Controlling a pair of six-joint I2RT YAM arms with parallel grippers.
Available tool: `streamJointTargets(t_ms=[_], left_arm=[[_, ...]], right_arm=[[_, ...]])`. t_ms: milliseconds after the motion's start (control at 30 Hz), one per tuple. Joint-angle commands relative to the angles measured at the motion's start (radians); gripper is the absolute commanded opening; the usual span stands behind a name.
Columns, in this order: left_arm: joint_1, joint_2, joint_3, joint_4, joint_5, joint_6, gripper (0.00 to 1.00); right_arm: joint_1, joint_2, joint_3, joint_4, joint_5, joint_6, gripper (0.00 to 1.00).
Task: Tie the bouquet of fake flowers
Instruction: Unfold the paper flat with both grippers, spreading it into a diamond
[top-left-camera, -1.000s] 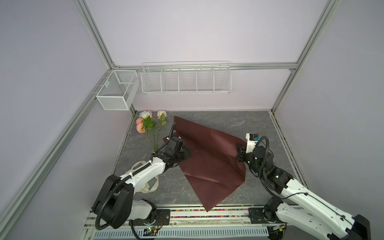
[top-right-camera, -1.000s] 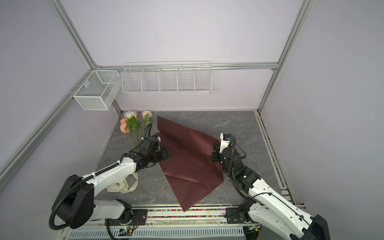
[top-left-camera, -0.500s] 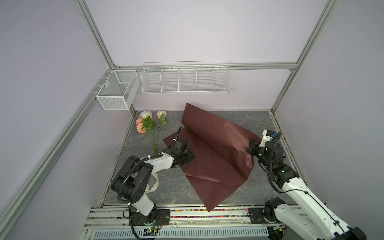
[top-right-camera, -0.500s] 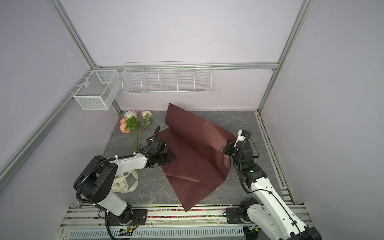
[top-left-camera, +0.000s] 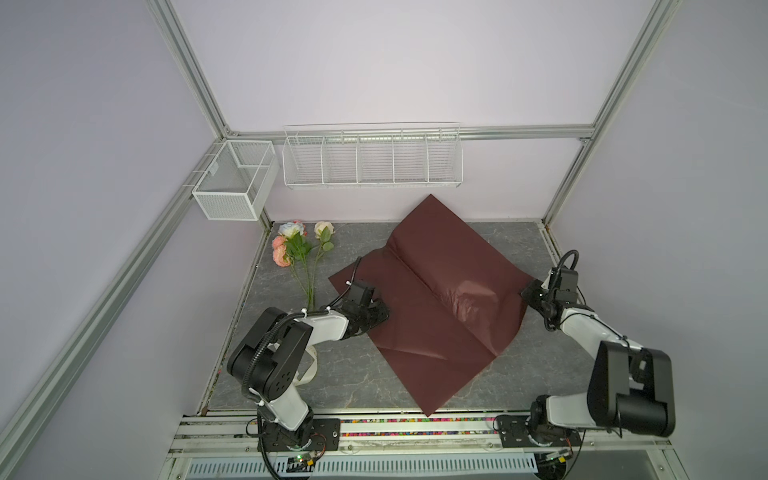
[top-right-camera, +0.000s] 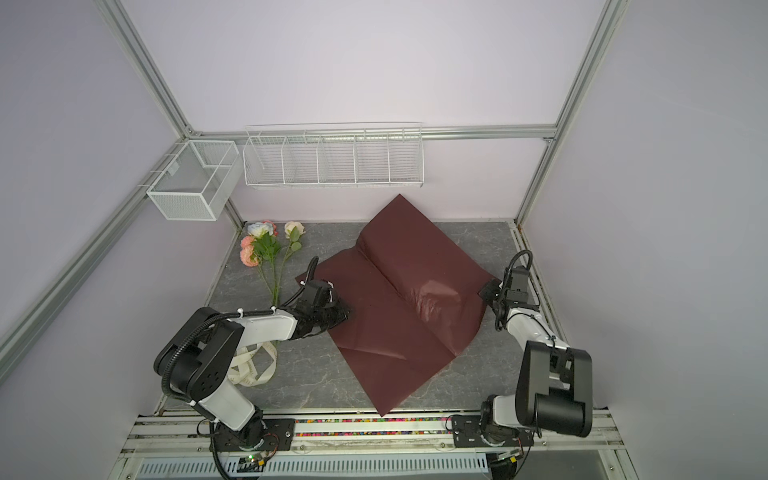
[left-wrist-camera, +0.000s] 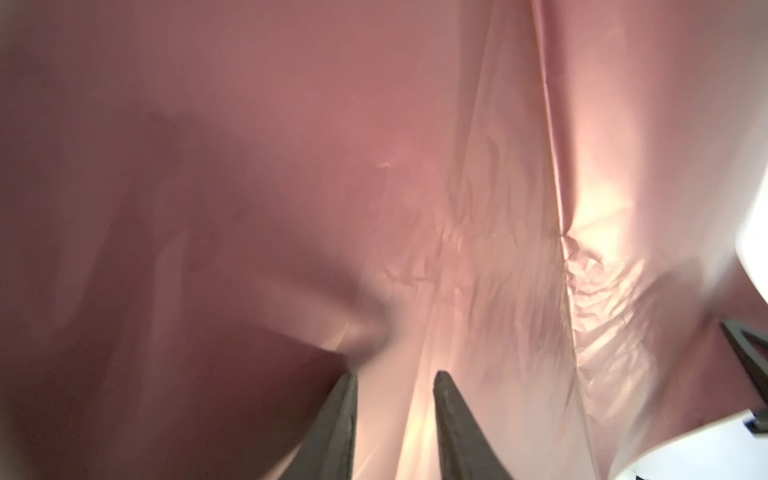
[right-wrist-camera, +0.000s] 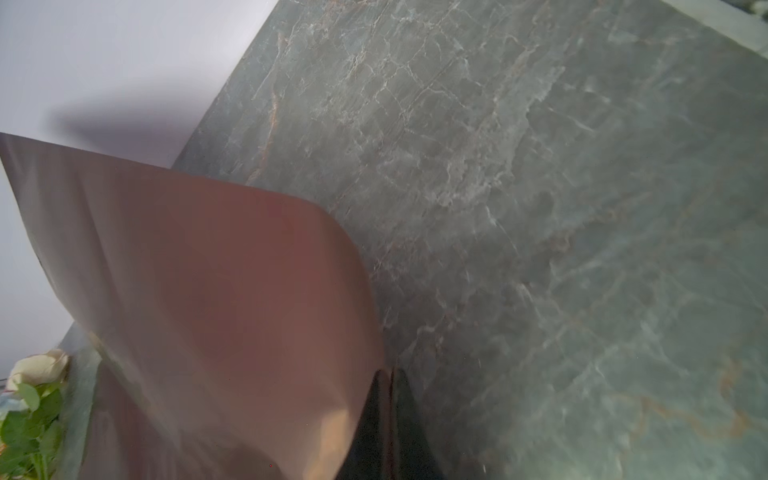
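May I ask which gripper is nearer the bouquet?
Left. The left gripper sits beside the stems of the bouquet; the right gripper is across the dark-red paper, pinching its edge.

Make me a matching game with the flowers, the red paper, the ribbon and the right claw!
Things:
1. bouquet of fake flowers
2. dark-red paper
3. cream ribbon
4. right claw

Places or states:
A. spread across the middle of the table
B. shut on the paper's edge
C. lying in the table's back left corner
D. beside the left arm's base

Pairs: 1-C, 2-A, 3-D, 4-B
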Motion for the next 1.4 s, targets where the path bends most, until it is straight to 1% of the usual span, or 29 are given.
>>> streamJointTargets(t_ms=[0,67,100,167,267,433,467,500,533,600,633,667,767,800,867,967,1033,1100,1167,1267,1333,1367], left_arm=[[0.015,0.062,-0.016,-0.069,-0.048,-0.025,0.33],[0.030,0.070,-0.020,-0.072,-0.047,-0.031,0.33],[0.036,0.071,-0.023,-0.069,-0.049,-0.032,0.33],[0.048,0.071,-0.027,-0.065,-0.050,-0.038,0.33],[0.063,0.067,-0.018,-0.088,-0.052,-0.025,0.33],[0.072,0.037,-0.008,-0.114,-0.037,-0.001,0.33],[0.072,0.034,-0.009,-0.112,-0.023,0.001,0.33],[0.071,0.032,-0.012,-0.111,-0.007,-0.002,0.33],[0.072,0.028,-0.016,-0.108,0.006,-0.003,0.33],[0.072,0.007,-0.039,-0.086,0.021,-0.011,0.33],[0.069,-0.005,-0.048,-0.081,0.020,-0.015,0.33],[0.069,-0.018,-0.057,-0.080,0.013,-0.017,0.33],[0.070,-0.049,-0.070,-0.086,-0.002,-0.016,0.33],[0.070,-0.057,-0.074,-0.084,-0.003,-0.016,0.33],[0.070,-0.070,-0.078,-0.086,-0.004,-0.013,0.33],[0.069,-0.084,-0.083,-0.068,0.018,0.003,0.33],[0.068,-0.100,-0.088,-0.026,0.055,0.021,0.36],[0.063,-0.129,-0.096,0.004,0.076,0.032,0.40],[0.062,-0.172,-0.089,-0.001,0.090,0.061,0.44],[0.064,-0.250,-0.037,-0.131,0.050,0.129,0.49],[0.068,-0.303,0.016,-0.274,-0.031,0.185,0.50],[0.076,-0.328,0.049,-0.363,-0.089,0.193,0.50]], right_arm=[[-0.016,0.153,0.100,0.071,-0.015,-0.099,0.06],[-0.022,0.247,0.173,0.097,-0.138,-0.102,0.06],[-0.017,0.278,0.200,0.091,-0.165,-0.101,0.06],[-0.014,0.336,0.246,0.061,-0.181,-0.096,0.07],[-0.009,0.382,0.280,0.039,-0.205,-0.094,0.07],[-0.008,0.373,0.293,-0.039,-0.210,-0.128,0.07],[-0.009,0.372,0.301,-0.063,-0.218,-0.139,0.10],[-0.013,0.378,0.319,-0.096,-0.253,-0.158,0.15],[-0.015,0.384,0.346,-0.145,-0.292,-0.186,0.23],[-0.016,0.374,0.384,-0.253,-0.287,-0.223,0.35],[-0.015,0.360,0.403,-0.313,-0.260,-0.236,0.38],[-0.013,0.334,0.412,-0.363,-0.219,-0.244,0.44],[-0.011,0.231,0.393,-0.448,-0.075,-0.247,0.72],[-0.010,0.190,0.380,-0.469,-0.028,-0.247,0.80],[-0.010,0.122,0.357,-0.500,0.012,-0.258,0.88],[-0.004,0.041,0.307,-0.521,-0.018,-0.263,0.91],[0.014,-0.003,0.260,-0.500,-0.099,-0.273,0.91],[0.050,-0.029,0.225,-0.485,-0.161,-0.262,0.91],[0.128,-0.039,0.216,-0.491,-0.192,-0.263,0.89],[0.236,-0.075,0.195,-0.480,-0.180,-0.261,0.88],[0.299,-0.108,0.171,-0.444,-0.164,-0.241,0.88],[0.335,-0.124,0.160,-0.423,-0.159,-0.222,0.89]])
